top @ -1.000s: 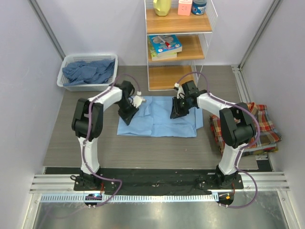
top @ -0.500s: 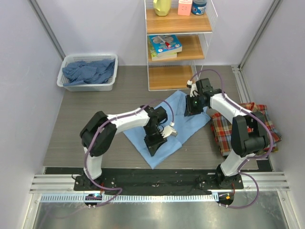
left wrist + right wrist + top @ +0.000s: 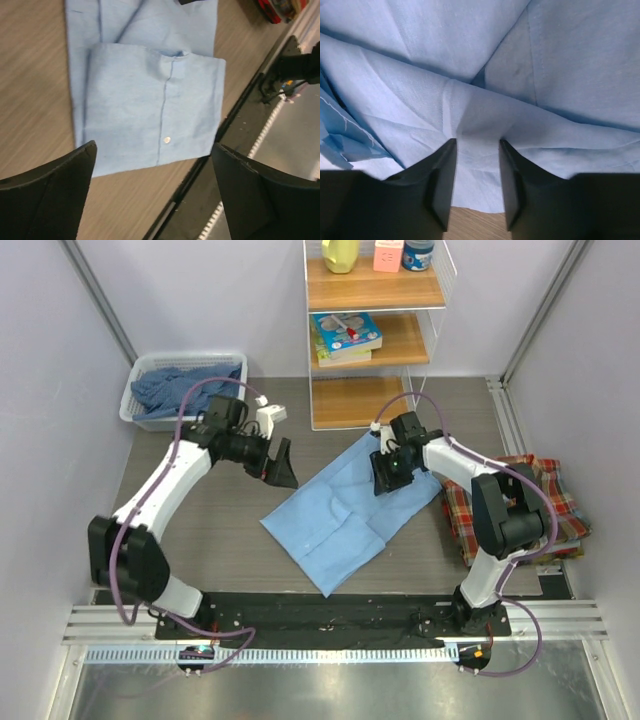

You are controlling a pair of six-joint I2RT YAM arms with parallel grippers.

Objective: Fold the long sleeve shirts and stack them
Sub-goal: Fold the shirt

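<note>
Where the light blue shirt [image 3: 335, 525] lies: flat on the wooden table [image 3: 230, 540] in front of the arms, slanting from the near middle toward the far right. Its near part is folded over, and a seam and a white button [image 3: 167, 140] show there in the left wrist view.
Right gripper [image 3: 389, 473]: down on the far right end of that shirt, touching the cloth.
Right fingers [image 3: 440, 182]: drawn close together, with a raised ridge of blue cloth running into the narrow gap between them; they are opening to let go of the shirt.
Left gripper [image 3: 280, 464]: held above the table to the left of the shirt and apart from it.
Left fingers [image 3: 50, 197]: spread wide, holding nothing and touching nothing; the folded shirt shows below through the gap.
Plaid shirts [image 3: 545, 505]: a folded pile at the right edge of the table, just beside the light blue shirt's far right end.
Darker blue shirts [image 3: 185, 390]: heaped in the white basket [image 3: 128, 410] at the far left, well apart from both grippers.
Shelf unit [image 3: 375, 340]: at the back middle, beyond the shirt, with a book [image 3: 345, 335] on one of its boards.
</note>
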